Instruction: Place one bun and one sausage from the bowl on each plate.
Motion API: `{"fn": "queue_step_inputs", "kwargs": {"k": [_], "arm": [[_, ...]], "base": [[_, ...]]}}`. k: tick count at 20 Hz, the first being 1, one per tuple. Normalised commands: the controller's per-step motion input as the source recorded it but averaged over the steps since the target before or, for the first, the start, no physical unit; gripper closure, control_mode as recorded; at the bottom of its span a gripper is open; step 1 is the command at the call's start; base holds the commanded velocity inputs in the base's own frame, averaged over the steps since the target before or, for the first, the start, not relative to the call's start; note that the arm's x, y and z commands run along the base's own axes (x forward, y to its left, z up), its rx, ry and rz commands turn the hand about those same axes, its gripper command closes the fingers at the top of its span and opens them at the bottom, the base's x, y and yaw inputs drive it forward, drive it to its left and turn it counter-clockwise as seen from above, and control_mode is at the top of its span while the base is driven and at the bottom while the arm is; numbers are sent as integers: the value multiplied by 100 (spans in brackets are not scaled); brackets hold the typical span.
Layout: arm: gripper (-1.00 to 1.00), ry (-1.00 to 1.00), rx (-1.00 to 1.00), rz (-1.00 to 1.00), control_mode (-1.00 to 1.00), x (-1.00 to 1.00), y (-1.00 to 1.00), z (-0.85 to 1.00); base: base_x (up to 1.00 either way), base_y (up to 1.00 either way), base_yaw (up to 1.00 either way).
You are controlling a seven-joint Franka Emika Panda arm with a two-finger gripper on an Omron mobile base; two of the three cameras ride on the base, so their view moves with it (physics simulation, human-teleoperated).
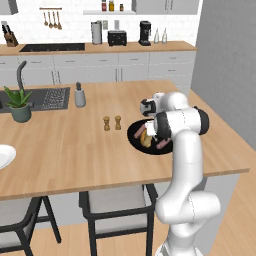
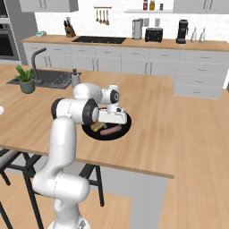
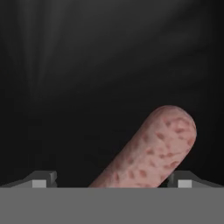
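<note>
Hand view has my gripper (image 3: 111, 180) low inside the black bowl (image 3: 87, 65), its dark floor spread out ahead of me with faint streaks of light across it. My two fingertips (image 3: 41, 178) stand wide apart at the bottom corners, and a pink, speckled sausage (image 3: 153, 148) lies between them, slanting up toward the right fingertip. Its rounded end points away from me. My fingers are open and grip nothing; whether the right tip touches the sausage I cannot tell. In the left base view my arm bends over the near right part of the wooden island (image 1: 75, 150), and my hand hangs just over the bowl (image 1: 134, 139), hiding much of it. Inside the bowl I see yellowish buns (image 1: 144, 138) toward the left and a sausage (image 1: 162, 145) toward the near rim. One white plate (image 1: 4, 156) sits well apart at the far left edge of that view, cut off by the frame. Two small brown shakers (image 1: 112, 123) stand side by side on the island just left of the bowl. A grey bottle (image 1: 80, 95) stands beside the sink (image 1: 45, 98), and a potted plant (image 1: 20, 105) sits near the sink's left end. In the right base view the bowl (image 2: 121, 129) lies under my hand, with a sausage (image 2: 110, 130) and a bun (image 2: 95, 127) showing in it.
</note>
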Motion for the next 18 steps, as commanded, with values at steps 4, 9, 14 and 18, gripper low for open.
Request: {"fn": "queue_step_inputs", "kwargs": {"k": [4, 9, 14, 18], "arm": [[-100, 4, -3, -9, -100, -32, 0, -16], [-100, 11, -19, -16, -100, -46, 17, 0], [100, 2, -4, -8, -100, -28, 0, -17], [100, -5, 0, 0, -100, -6, 1, -20]], "base": [[0, 0, 0], [0, 0, 0], [0, 0, 0], [0, 0, 0]]}}
